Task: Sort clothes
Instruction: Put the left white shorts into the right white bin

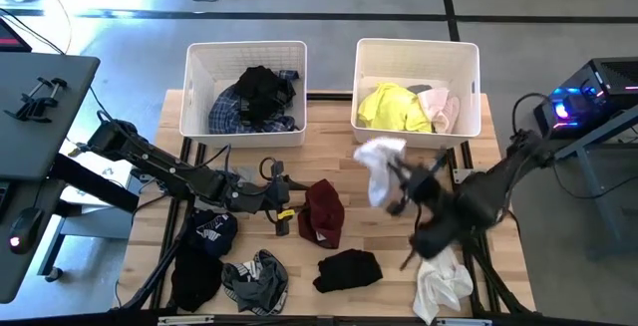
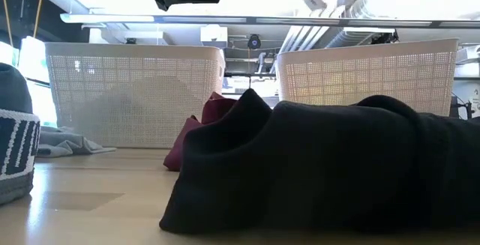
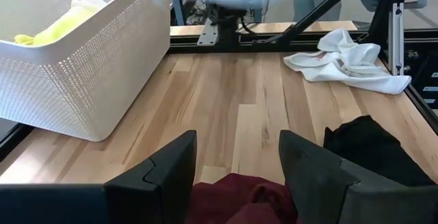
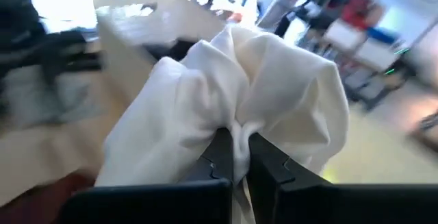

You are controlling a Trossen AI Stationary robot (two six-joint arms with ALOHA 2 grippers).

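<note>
I count two white bins: one [image 1: 242,87] beyond my left pincer [image 1: 282,198], one [image 1: 417,82] beyond my right pincer [image 1: 399,184]. Ahead of my left pincer lie a maroon garment [image 1: 323,213] and a black one [image 1: 349,268]; behind it, three dark pieces [image 1: 229,266]. Two white garments: one [image 1: 380,164] in my right pincer, one [image 1: 442,284] behind it.

- You have bare counter [image 1: 344,166] between the two bins, and in front of the right bin [image 1: 417,79].
- The left claw [image 1: 282,209], fingers apart, faces a maroon garment [image 1: 324,213] just ahead.
- Beyond it, a black garment [image 1: 349,268] and a white garment [image 1: 442,284] crowd the front edge.
</note>
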